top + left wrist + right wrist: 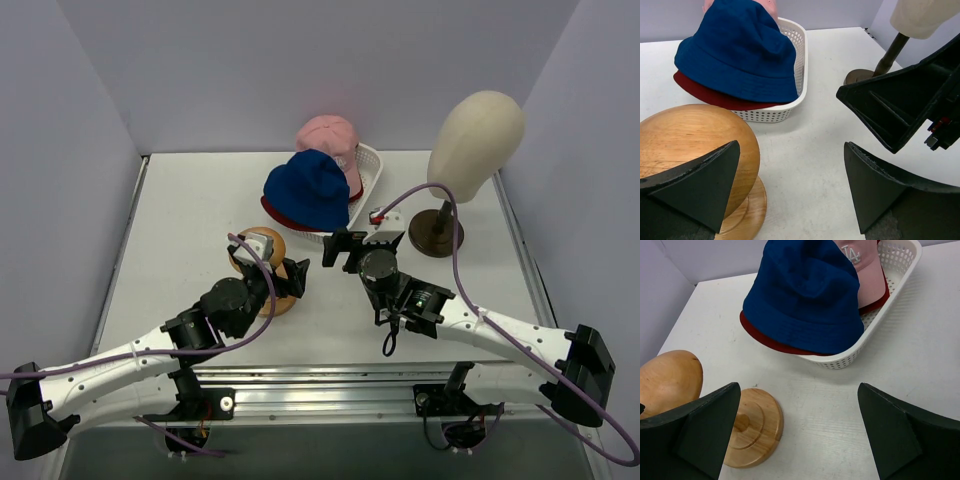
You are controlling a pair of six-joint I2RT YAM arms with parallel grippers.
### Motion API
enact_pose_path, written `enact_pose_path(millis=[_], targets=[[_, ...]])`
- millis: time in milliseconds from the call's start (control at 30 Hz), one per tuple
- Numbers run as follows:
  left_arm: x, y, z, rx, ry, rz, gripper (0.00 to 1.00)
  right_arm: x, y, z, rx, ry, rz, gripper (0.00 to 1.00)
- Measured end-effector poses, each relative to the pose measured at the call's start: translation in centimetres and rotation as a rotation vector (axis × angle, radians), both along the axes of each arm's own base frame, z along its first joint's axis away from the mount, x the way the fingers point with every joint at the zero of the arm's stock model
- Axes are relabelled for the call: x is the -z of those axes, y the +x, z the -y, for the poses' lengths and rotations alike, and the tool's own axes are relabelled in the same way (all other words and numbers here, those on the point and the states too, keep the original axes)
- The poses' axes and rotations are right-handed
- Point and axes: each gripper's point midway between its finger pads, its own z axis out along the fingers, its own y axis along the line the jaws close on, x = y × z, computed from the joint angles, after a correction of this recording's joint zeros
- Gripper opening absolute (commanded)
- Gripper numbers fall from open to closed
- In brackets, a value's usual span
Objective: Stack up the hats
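Note:
The royal-blue bucket hat (310,188) lies on top of the dark red cap (272,212), half in the white basket (372,165). The pale pink cap (328,135) with its "LA" logo sits behind them in the basket. My left gripper (275,272) is open and empty, beside a wooden head form (262,246). My right gripper (362,243) is open and empty, just in front of the basket. The left wrist view shows the blue hat (737,50) over the red cap (705,92). The right wrist view shows the blue hat (805,295), the pink cap (862,275) and the red brim (765,340).
A cream mannequin head (478,135) on a brown stand (436,232) is at the right back. The wooden head form (690,145) on its round base (752,425) stands beside the left gripper. My right gripper's body (910,100) is close to the left one. White walls surround the table.

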Motion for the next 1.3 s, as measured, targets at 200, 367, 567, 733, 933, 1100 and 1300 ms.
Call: enact_pose_path(millis=[200,367,567,733,933,1100,1300], targets=[[0.0,0.2,-0.6,-0.029,-0.001,0.002,0.94,0.1,0.0,0.0,-0.005,-0.014,0.001,1.0],[0.1,0.2,-1.9,-0.069,-0.017,0.014,0.94,-0.4,0.8,-0.4,0.003,-0.064,0.003,1.0],[0.2,0.0,-3.6,-0.116,-0.047,0.029,0.94,-3.3,6.1,-2.6,0.02,-0.123,0.004,0.82],[-0.5,-0.1,-4.2,-0.133,-0.082,0.048,0.94,-3.7,12.5,-3.7,0.017,-0.185,0.005,0.55],[-0.6,0.1,-4.5,-0.156,-0.089,0.051,0.94,0.1,18.4,-6.5,-0.078,-0.316,-0.057,0.48],[-0.6,0.1,-4.6,-0.16,-0.093,0.052,0.94,3.8,20.0,-7.6,-0.146,-0.392,-0.12,0.46],[-0.6,0.2,-4.7,-0.164,-0.093,0.052,0.94,5.3,20.5,-8.0,-0.156,-0.418,-0.139,0.27]])
